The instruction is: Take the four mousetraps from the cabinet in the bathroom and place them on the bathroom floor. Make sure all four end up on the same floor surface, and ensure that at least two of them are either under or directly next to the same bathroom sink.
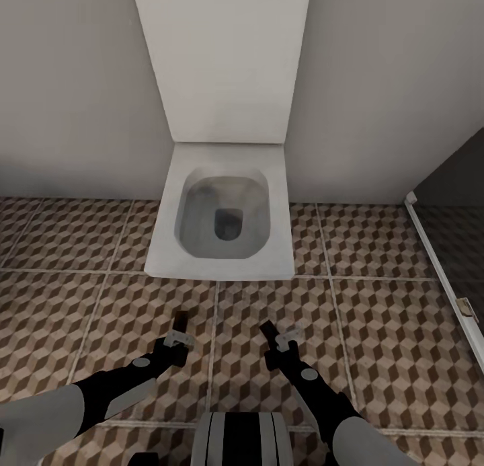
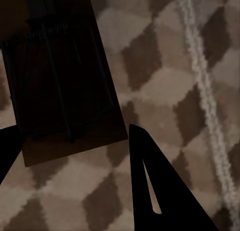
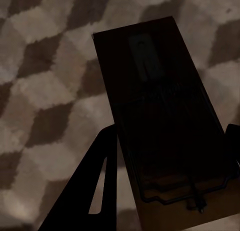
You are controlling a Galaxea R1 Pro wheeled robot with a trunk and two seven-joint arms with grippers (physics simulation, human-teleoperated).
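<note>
I have a mousetrap (image 2: 65, 76) clamped in my left gripper (image 1: 180, 326), seemingly another mousetrap (image 3: 165, 121) in my right gripper (image 1: 270, 337); facing the toilet (image 1: 225, 224), neither placed yet on the bathroom floor (image 1: 376, 318).

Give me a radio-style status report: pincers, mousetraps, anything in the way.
Left pincer shut on a mousetrap. Right pincer shut on another mousetrap. Both over bathroom floor. Toilet dead ahead.

Both mousetraps, left (image 2: 65, 81) and right (image 3: 165, 121), are shadow-dark, their red spots indiscernible.
</note>
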